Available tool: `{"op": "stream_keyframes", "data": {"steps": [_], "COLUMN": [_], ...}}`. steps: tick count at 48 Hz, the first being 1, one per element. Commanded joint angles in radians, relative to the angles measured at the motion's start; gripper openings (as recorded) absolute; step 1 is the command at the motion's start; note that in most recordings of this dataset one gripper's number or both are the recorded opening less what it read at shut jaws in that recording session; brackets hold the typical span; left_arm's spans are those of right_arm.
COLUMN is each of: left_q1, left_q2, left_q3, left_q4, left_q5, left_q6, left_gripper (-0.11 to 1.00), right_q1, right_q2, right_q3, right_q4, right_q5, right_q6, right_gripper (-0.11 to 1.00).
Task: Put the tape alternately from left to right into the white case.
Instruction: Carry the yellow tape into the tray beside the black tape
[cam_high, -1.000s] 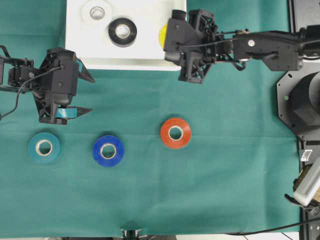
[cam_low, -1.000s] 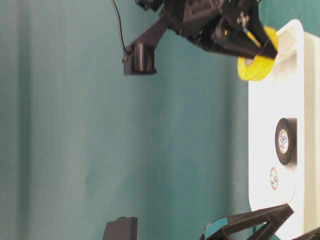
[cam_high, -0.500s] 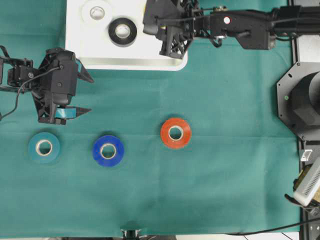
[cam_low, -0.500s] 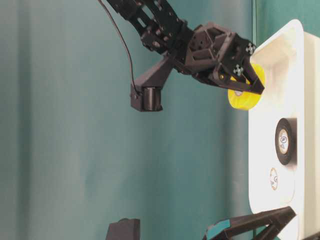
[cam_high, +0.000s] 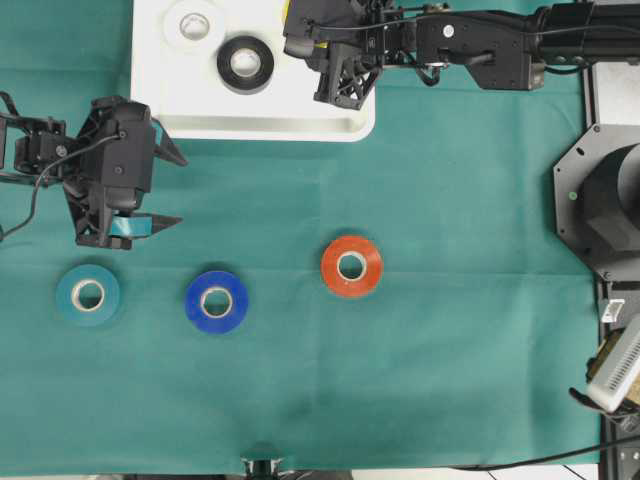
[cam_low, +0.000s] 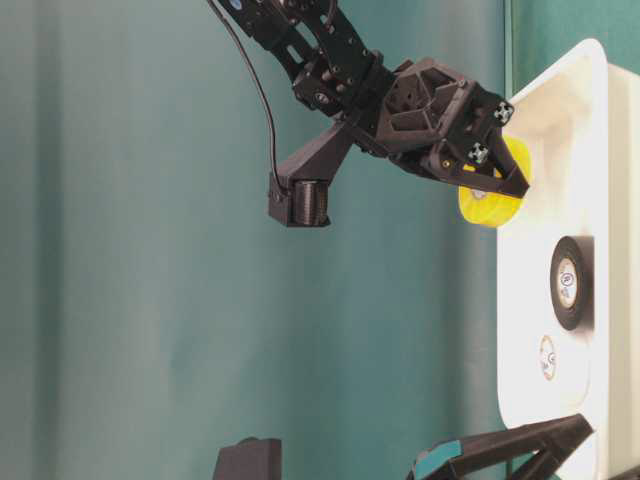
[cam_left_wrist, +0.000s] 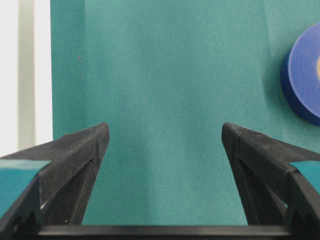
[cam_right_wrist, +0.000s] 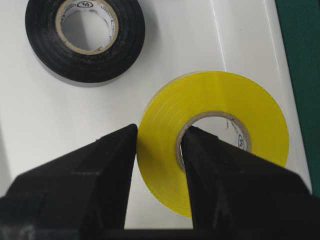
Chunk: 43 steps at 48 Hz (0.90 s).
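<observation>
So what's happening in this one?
The right gripper is shut on the yellow roll, one finger through its core, holding it over the white case. The black roll and white roll already lie inside. The left gripper hangs open above the cloth, holding nothing. The teal roll, blue roll and red roll are not yet placed.

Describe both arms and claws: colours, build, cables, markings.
Both arms are black, with lattice-like open frames at the wrists. The left claw has tapered black fingers carrying teal tape patches. The right claw has plain black wedge fingers. A thin black cable loops along the right arm. No markings are legible.
</observation>
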Motion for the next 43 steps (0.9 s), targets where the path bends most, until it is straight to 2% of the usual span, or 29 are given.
{"op": "stream_keyframes", "data": {"steps": [1,8,10,13,23,25,43], "left_q1": [-0.003,-0.003,-0.003,-0.003,-0.003,-0.003,-0.003], "left_q2": [-0.009,-0.011,-0.011,-0.011,-0.009,-0.009,-0.011], "left_q3": [-0.009,-0.009,-0.009,-0.009,-0.009,-0.009,-0.009], "left_q4": [-0.002,-0.002,-0.002,0.000,-0.002,-0.002,-0.002], "left_q5": [-0.008,-0.008,-0.008,-0.008,-0.008,-0.008,-0.008], "left_q6": [0.000,0.000,0.000,0.000,0.000,0.000,0.000], "left_gripper": [0.98,0.98,0.98,0.98,0.98,0.98,0.98], "right_q1": [-0.002,-0.002,-0.002,-0.002,-0.002,-0.002,-0.002], "right_q2": [-0.017,-0.017,-0.018,-0.017,-0.017,-0.018,-0.018], "right_q3": [-0.021,-0.020,-0.018,-0.015,-0.005,-0.002,0.002], "right_q4": [-0.003,-0.003,-0.002,-0.003,-0.003,-0.003,-0.003], "right_q5": [-0.005,-0.003,-0.003,-0.002,0.002,0.002,0.002], "right_q6": [-0.002,0.000,0.000,0.000,0.002,0.002,0.002], "right_gripper": [0.02,0.03,0.07,0.20,0.80,0.87,0.85]}}
